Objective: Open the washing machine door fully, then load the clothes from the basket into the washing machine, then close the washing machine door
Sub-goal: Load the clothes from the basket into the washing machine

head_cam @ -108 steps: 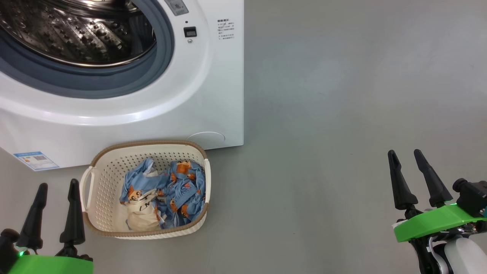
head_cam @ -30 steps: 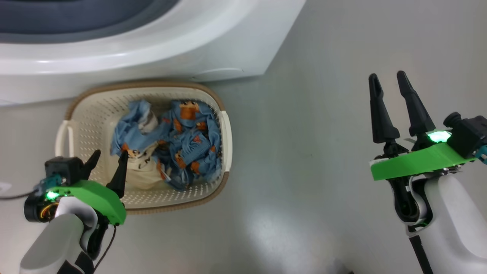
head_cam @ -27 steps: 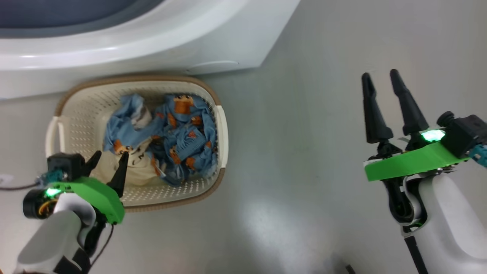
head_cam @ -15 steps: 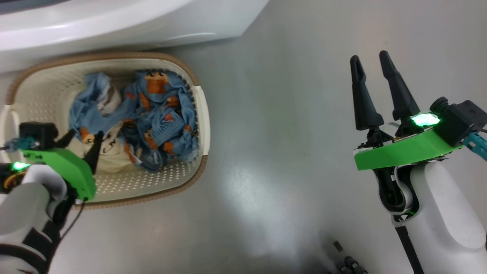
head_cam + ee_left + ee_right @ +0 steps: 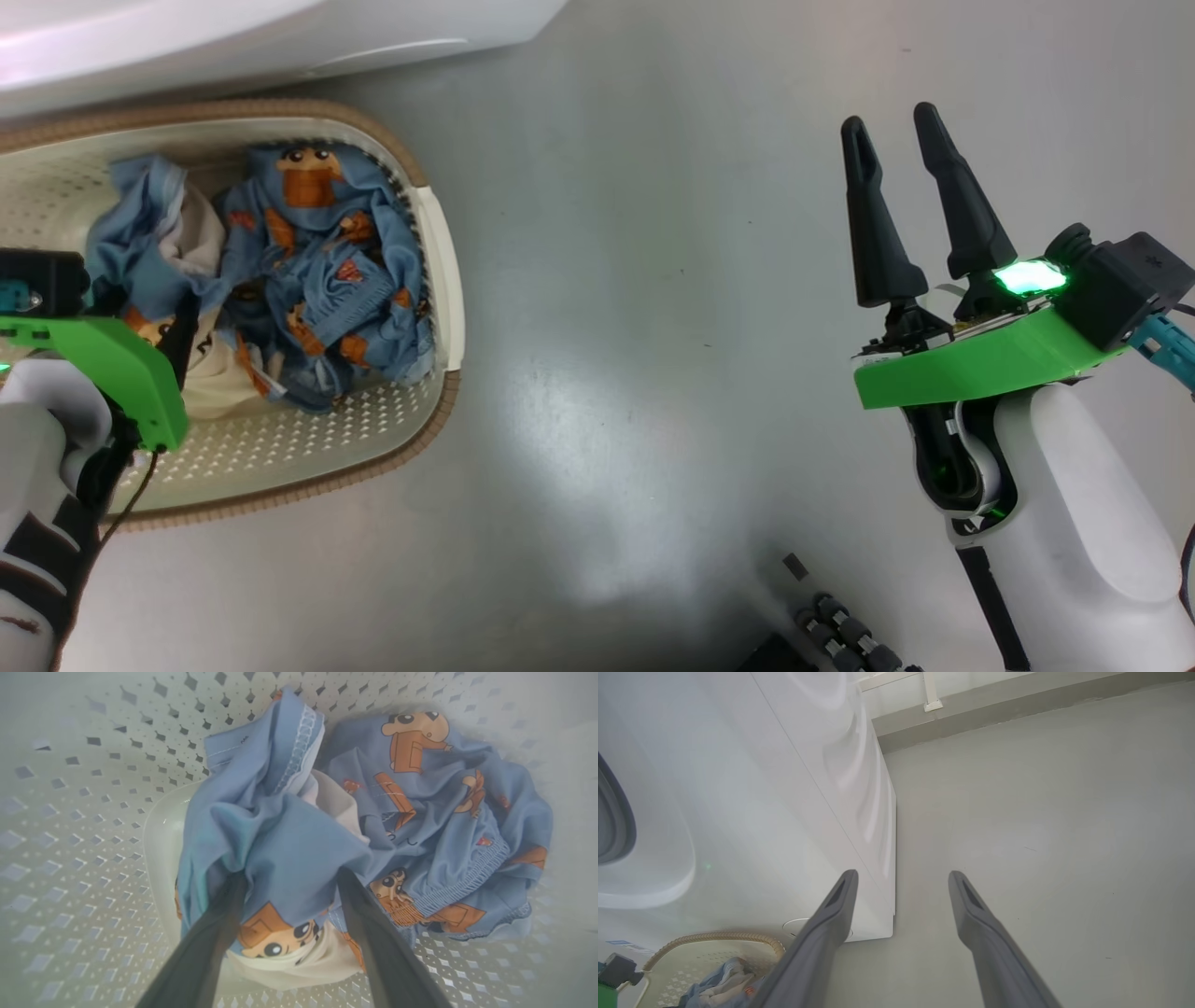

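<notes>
Head tipped down over the basket (image 5: 441, 280). It sits on the grey floor (image 5: 653, 280), just in front of the washing machine (image 5: 233, 37), whose white lower front runs along the top edge of the head view.

The left tool (image 5: 290, 875) is down inside the basket, jaws spread wide. Both fingers are pressed into the clothes (image 5: 317, 271). A fold of light blue bear-print fabric bunches between them, and nothing is clamped. The cream cloth piece (image 5: 299, 963) lies under that blue fold, low between the fingers. The basket's perforated bottom is bare along the near side.

The right tool (image 5: 888, 119) has its jaws wide and empty. It hangs over bare floor, well apart from the basket, fingers pointing up the head view.

The right wrist view shows the machine's white side panel ahead and to the left. The grey rubber seal (image 5: 614, 812) is at the left edge, and a corner of the basket with blue cloth at the lower left.
</notes>
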You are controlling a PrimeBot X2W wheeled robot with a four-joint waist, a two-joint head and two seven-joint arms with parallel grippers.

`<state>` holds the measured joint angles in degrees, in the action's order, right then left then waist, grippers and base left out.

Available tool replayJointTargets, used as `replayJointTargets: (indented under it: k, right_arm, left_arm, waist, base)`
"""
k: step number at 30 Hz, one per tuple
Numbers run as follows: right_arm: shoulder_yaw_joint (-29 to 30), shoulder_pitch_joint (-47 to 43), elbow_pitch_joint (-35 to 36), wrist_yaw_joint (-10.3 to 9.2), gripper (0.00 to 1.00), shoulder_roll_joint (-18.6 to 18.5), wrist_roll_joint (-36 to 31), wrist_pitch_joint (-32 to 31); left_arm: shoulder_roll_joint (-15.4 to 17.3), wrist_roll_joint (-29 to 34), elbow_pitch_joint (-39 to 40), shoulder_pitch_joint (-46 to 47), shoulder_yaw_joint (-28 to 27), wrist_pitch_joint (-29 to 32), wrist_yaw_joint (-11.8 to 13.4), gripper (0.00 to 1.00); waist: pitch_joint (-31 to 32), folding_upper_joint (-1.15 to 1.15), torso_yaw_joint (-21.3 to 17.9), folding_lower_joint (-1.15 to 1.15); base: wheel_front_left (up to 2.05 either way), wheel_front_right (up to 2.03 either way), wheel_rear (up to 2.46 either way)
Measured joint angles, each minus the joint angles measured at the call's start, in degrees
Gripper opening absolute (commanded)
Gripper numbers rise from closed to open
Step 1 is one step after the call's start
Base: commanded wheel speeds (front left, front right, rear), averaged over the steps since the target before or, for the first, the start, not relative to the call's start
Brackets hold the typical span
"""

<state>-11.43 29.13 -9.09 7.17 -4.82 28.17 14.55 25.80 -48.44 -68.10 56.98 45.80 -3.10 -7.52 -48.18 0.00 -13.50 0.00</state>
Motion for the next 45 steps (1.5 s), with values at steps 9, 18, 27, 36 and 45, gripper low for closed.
replayJointTargets:
  k: [9, 18, 27, 36, 45]
  right_arm:
    - [-1.16, 0.00, 1.19, 0.00, 1.00, 0.86, 0.00, 0.01]
    - [-0.88, 0.00, 1.37, 0.00, 1.00, 1.12, -0.01, 0.01]
    - [0.81, -0.08, 0.90, 0.00, 1.00, 0.60, -0.03, 0.01]
    - [1.45, -2.13, 0.11, 0.00, 1.00, -1.21, -0.03, 0.01]
    - [2.67, -6.92, -0.67, 0.00, 1.00, -2.94, -0.01, 0.00]
  left_arm:
    - [0.97, -1.25, -1.19, 2.08, 2.71, 1.60, 0.00, 1.00]
    - [0.74, -4.01, -1.59, 3.13, 4.39, 1.27, 0.00, 0.00]
    - [-2.18, -9.36, -1.99, 1.20, 2.54, -5.69, 0.00, 0.00]
    - [-3.42, -12.58, 2.59, -5.54, 2.15, -10.73, 0.00, 0.00]
    - [-2.99, -9.66, 9.15, -9.44, -3.23, -11.11, 0.00, 0.00]
  waist:
    - [-1.70, 0.00, -1.62, 0.00]
    - [-0.93, 0.00, -1.76, 0.00]
    - [2.48, 0.00, 0.33, 0.00]
    - [8.41, 0.00, 2.62, 0.00]
    - [15.37, 0.00, 5.12, 0.00]
  base:
    - [0.00, 0.00, 0.00]
    - [0.00, 0.00, 0.00]
    - [0.00, 0.00, 0.00]
    - [0.00, 0.00, 0.00]
    - [0.00, 0.00, 0.00]
